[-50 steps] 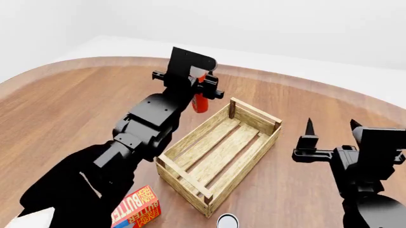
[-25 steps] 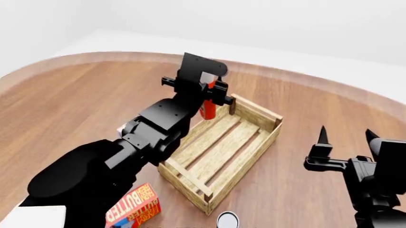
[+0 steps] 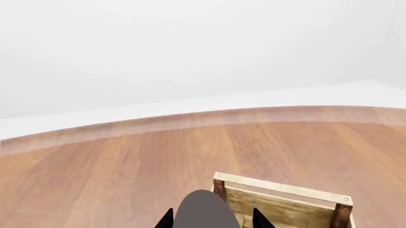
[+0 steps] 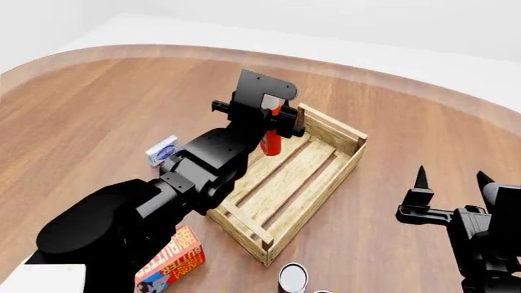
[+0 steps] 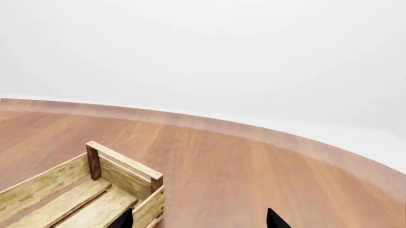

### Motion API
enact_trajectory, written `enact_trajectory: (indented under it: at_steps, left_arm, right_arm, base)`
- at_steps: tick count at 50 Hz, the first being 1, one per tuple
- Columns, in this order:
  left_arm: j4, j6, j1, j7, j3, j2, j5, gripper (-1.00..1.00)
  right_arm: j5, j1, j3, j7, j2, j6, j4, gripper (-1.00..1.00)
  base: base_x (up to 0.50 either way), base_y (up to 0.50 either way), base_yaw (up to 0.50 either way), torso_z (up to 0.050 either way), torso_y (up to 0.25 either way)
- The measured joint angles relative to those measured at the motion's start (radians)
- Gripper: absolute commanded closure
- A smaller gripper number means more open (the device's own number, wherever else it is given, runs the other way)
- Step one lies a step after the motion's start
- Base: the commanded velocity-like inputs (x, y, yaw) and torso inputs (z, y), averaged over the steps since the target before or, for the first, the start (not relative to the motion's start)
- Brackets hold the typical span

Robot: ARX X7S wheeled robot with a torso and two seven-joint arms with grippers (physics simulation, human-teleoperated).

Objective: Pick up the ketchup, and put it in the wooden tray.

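My left gripper (image 4: pixel 273 116) is shut on the ketchup (image 4: pixel 271 139), an orange-red bottle that hangs upright over the far left corner of the wooden tray (image 4: pixel 321 195). In the left wrist view the bottle's grey rounded end (image 3: pixel 204 212) fills the gap between my fingertips, with the tray's far wall (image 3: pixel 285 202) just beyond. My right gripper (image 4: pixel 452 177) is open and empty, to the right of the tray above the table. In the right wrist view its fingertips frame bare table beside a tray corner (image 5: pixel 123 178).
A red-and-orange butter box (image 4: pixel 172 265) lies at the near left of the tray. A small can (image 4: pixel 292 278) stands at the tray's near corner. A small blue-and-white box (image 4: pixel 162 149) lies left of my left arm. The round wooden table's (image 4: pixel 97 104) edge curves behind.
My left gripper has carried the ketchup right and down, from beyond the tray's far left side to above its far corner. The head view has tilted down; the right arm shows lower.
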Motion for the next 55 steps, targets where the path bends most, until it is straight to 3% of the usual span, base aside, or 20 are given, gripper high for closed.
enact_trajectory:
  at_steps: [55]
  left_arm:
    - [0.020, 0.028, -0.006, -0.029, 0.002, -0.001, 0.022, 1.00]
  right_arm:
    - [0.023, -0.063, 0.048, 0.012, 0.004, -0.020, -0.031, -1.00]
  base:
    - [0.00, 0.00, 0.00, 0.000, -0.102]
